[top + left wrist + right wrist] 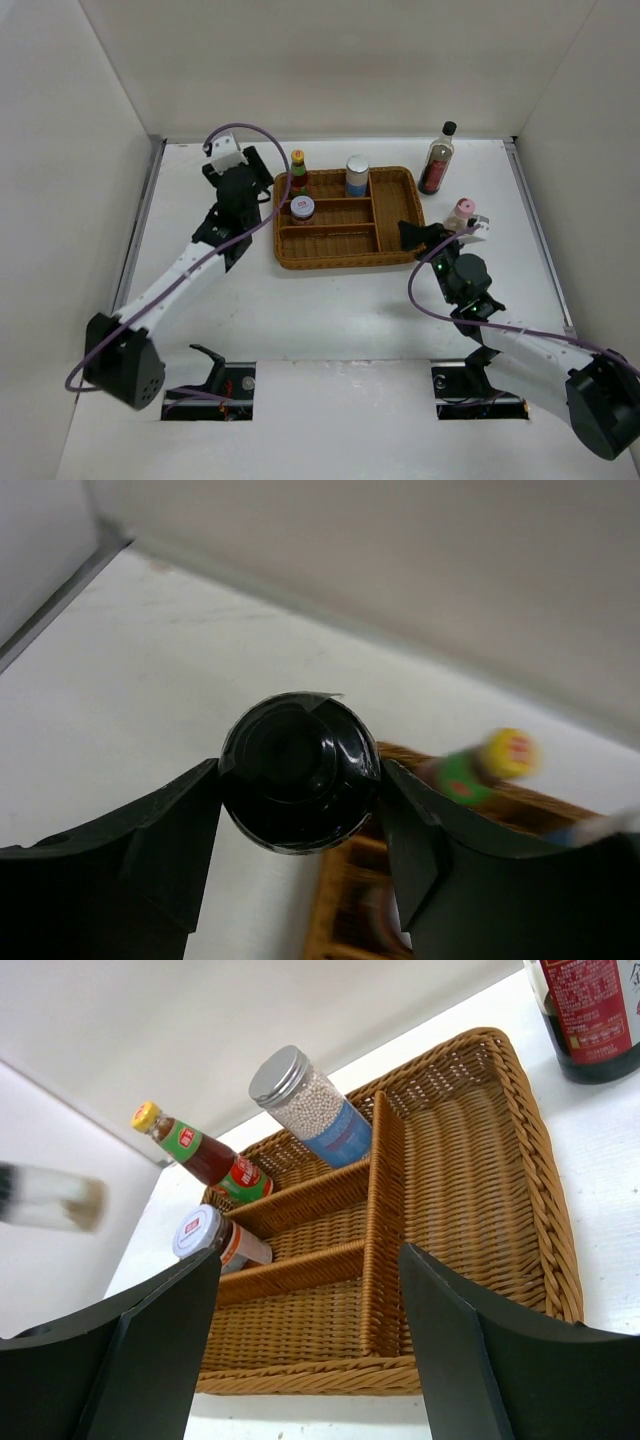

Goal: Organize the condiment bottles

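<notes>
My left gripper (300, 770) is shut on the round black cap of the tan bottle (298, 780), just left of the wicker tray (340, 263); from above, my left gripper (248, 188) hides that bottle. The bottle shows as a blur (50, 1198) in the right wrist view. Inside the tray stand the yellow-capped red-green bottle (298, 170), the short red-white-lidded jar (302, 208) and the silver-lidded blue-label jar (357, 176). The tall dark bottle (437, 158) and the pink-capped bottle (460, 213) stand on the table right of the tray. My right gripper (415, 238) is open and empty at the tray's near right corner.
The tray's large right compartment (480, 1160) and its near left slot (300, 1310) hold nothing. White walls close in the table on the left, back and right. The pink-capped bottle stands right beside my right wrist.
</notes>
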### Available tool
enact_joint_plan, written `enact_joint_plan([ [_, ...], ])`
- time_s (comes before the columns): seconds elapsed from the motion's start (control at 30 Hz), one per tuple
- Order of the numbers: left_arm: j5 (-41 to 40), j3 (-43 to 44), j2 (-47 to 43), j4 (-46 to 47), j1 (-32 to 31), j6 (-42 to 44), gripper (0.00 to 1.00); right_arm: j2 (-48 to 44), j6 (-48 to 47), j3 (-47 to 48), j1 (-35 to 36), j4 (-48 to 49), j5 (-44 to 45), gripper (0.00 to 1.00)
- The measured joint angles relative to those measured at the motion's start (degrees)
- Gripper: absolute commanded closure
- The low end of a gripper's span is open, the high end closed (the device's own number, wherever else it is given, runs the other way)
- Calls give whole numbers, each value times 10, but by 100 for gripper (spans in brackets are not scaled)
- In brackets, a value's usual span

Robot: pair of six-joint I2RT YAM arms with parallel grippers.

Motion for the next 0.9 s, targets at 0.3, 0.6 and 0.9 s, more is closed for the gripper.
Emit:
enact_joint_plan([
  [0.3,3,62,-40,36,-188,22,73,-36,7,-2,-3,-3,24,65],
  [0.6,64,130,176,44,-260,22,73,-42,15,-3,-15,-11,41,36],
  [0.9,79,151,257,53,-261,21,73,-46,17,-8,-23,-17,43,29],
])
